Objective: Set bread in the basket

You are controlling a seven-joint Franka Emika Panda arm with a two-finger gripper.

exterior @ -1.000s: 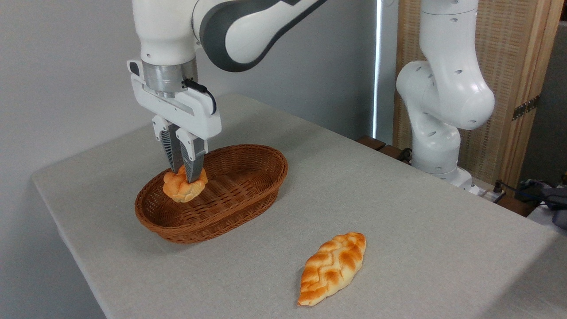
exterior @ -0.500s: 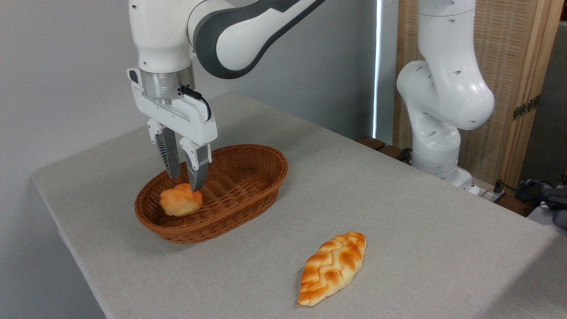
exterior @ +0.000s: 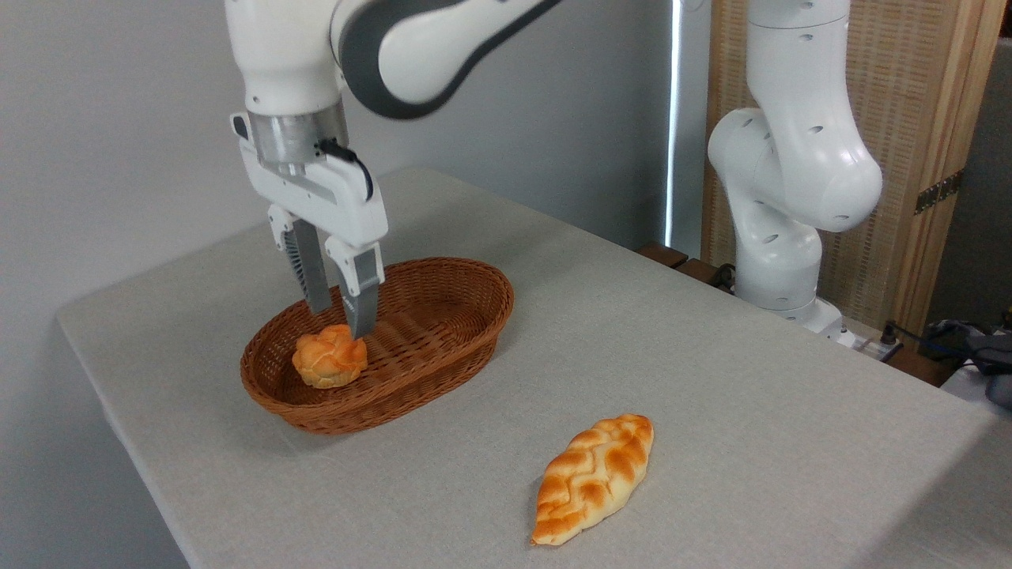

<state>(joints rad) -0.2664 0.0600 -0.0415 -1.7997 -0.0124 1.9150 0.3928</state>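
Note:
The bread (exterior: 330, 358), a small round knotted bun with a golden-orange crust, lies on the floor of the basket (exterior: 443, 348) near its left end. The basket is an oval reddish-brown wicker one on the left part of the table. My gripper (exterior: 340, 319) hangs straight above the bun, pointing down. It is open, and nothing is held between its fingers. The fingertips (exterior: 363, 325) stand just over the top of the bun, inside the basket's rim.
A longer braided loaf (exterior: 594, 479) lies on the grey table (exterior: 711, 395) in front, right of the basket. The arm's white base column (exterior: 783, 182) stands at the table's back right edge. A wooden screen (exterior: 909, 118) is behind it.
My gripper opened and let go of the bun, which dropped onto the basket floor and settled. The gripper is at the same height and place as before.

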